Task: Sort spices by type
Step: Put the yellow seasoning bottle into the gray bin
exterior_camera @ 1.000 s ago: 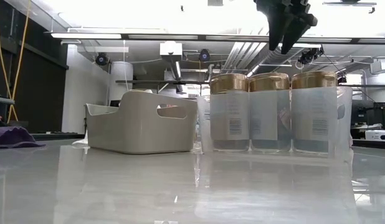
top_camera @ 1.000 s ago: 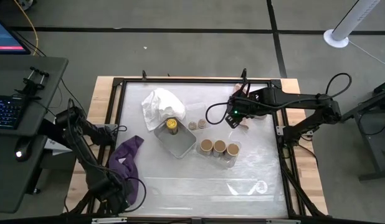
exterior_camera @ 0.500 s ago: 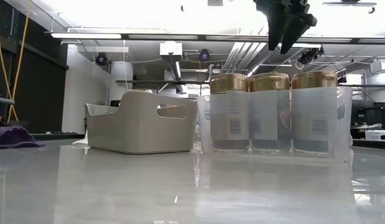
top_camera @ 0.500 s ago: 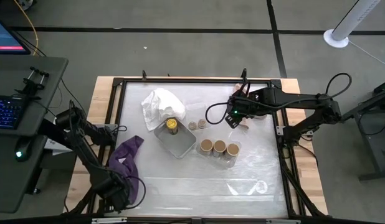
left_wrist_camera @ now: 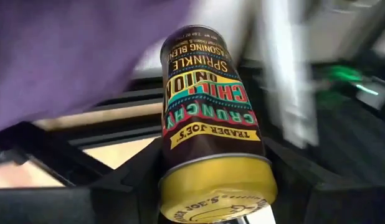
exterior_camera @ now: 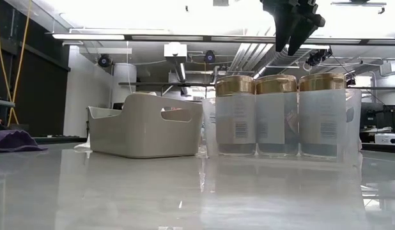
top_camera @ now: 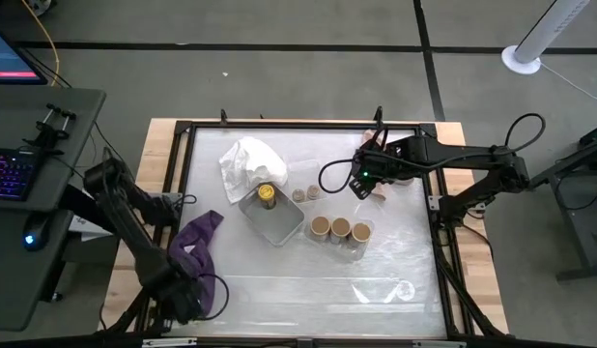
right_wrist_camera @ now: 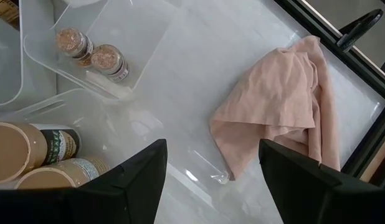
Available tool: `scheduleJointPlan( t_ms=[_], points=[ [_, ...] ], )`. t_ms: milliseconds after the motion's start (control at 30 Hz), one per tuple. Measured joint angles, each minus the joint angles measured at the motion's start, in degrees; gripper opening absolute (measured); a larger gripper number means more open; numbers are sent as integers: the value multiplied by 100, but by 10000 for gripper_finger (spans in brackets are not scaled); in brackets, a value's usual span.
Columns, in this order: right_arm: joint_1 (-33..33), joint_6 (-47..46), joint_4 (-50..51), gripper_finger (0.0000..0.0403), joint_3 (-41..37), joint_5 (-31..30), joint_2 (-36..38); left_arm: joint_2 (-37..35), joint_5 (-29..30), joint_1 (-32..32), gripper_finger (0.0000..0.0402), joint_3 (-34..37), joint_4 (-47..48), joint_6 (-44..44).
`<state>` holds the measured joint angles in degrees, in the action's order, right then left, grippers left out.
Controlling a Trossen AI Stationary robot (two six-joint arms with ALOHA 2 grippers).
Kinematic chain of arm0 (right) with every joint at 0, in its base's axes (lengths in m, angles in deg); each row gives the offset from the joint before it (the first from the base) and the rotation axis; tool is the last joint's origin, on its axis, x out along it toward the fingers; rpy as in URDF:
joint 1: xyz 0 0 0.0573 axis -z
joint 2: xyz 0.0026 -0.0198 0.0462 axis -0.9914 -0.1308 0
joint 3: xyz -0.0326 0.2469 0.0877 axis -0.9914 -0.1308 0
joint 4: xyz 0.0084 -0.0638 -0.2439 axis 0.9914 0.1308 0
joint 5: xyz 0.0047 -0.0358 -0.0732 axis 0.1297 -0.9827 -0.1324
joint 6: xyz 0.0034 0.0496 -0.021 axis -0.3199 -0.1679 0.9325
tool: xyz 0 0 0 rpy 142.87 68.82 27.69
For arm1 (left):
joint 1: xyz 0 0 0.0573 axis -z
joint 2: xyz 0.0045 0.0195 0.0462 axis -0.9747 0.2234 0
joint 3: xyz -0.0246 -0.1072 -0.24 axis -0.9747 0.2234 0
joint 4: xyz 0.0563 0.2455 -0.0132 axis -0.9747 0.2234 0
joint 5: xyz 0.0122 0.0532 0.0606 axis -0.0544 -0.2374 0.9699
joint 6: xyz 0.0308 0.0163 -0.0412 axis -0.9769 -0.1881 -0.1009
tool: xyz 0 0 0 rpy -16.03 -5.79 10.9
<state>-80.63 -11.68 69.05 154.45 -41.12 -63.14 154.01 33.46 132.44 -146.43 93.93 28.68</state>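
A dark jar with a yellow lid lies between the fingers of my left gripper, at the near left by the purple cloth. A second yellow-lidded jar stands in the grey tray. Three tan-topped jars stand in a row in a clear bin, with two tiny brownish jars in another clear bin behind them. My right gripper hangs open above the far right of the table, over bare table beside the pink cloth. My left gripper has the dark jar between its two fingers, which meet the jar's round sides near the lid end. The fingers lie along the jar. The yellow lid points back toward the wrist. Whether the jar rests on anything, I cannot tell.
A white cloth lies at the far left behind the tray. The table's dark frame runs along the left edge next to my left arm. There is free room across the near half of the table.
My left arm has shifted a little at the near end of the purple cloth, its elbow swinging toward the table's left. My right arm has kept still.
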Motion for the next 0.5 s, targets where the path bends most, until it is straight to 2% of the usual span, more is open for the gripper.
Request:
scheduleJointPlan(
  t_ms=[133, 267, 367, 500],
  points=[
    [4, 49, 0, 250, 0, 4, 0, -650, -192, -363, 193, -529, 7, -605],
    [4, 92, 0, 250, 0, 7, 0, -1350, -105, -1107, 193, -990, 107, -591],
    [4, 108, 0, 250, 0, 7, 0, -1697, 492, -1926, 193, -1304, 679, -746],
    [4, 109, 0, 250, 0, 5, 0, -1647, 1127, -3327, 193, -1598, 1265, -1744]
  ],
)
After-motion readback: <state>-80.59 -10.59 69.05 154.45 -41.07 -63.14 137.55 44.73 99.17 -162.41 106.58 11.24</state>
